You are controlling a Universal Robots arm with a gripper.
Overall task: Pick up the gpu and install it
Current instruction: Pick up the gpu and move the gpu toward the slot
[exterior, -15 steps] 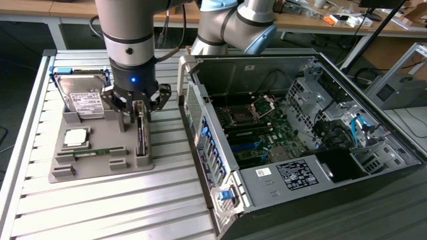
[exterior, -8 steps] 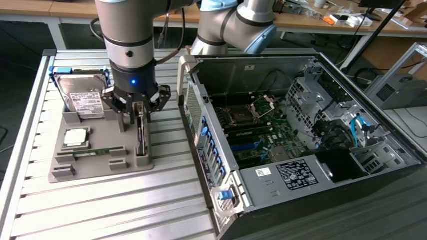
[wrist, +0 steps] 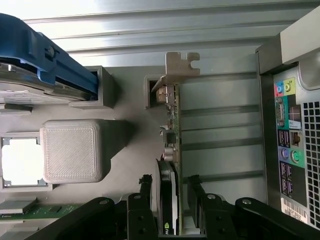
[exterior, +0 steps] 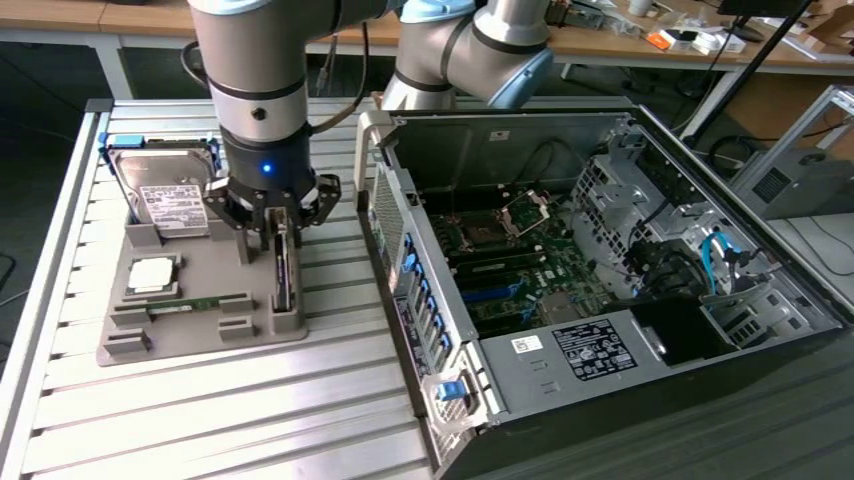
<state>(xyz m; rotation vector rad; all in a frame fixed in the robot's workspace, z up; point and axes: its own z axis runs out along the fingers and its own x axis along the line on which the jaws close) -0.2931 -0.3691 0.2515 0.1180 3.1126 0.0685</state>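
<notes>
The gpu (exterior: 283,268) is a thin dark card standing on edge in a slot of the grey holder (exterior: 200,335) on the slatted table. My gripper (exterior: 278,228) comes straight down over its far end. In the wrist view the gpu (wrist: 172,115) runs away from the gripper (wrist: 170,182), its silver bracket (wrist: 181,62) at the far end. One black finger lies along each face of the card, but they have not closed on it yet. The card still rests in its slot.
The holder also carries a silver hard drive (exterior: 167,195) in a blue frame, a square processor (exterior: 151,272) and a green memory stick (exterior: 200,303). The open computer case (exterior: 400,250) lies on the exterior view's right, its motherboard (exterior: 521,260) exposed. Bare slatted table lies in front.
</notes>
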